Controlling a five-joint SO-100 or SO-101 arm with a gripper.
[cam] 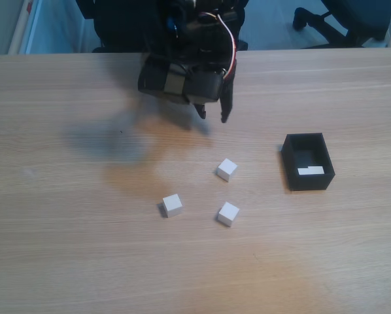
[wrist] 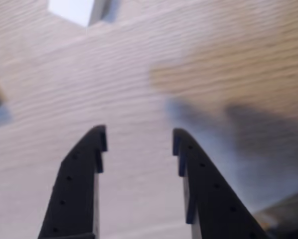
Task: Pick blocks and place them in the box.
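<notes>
Pale wooden tabletop [cam: 65, 261] holds three small white cubes [cam: 227, 169]; black two-finger gripper [wrist: 139, 139] hovers, jaws apart; black open-topped box [cam: 308, 182] sits nearby.

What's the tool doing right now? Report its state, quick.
Tool: open, holding nothing, with bare table between its fingers.
</notes>
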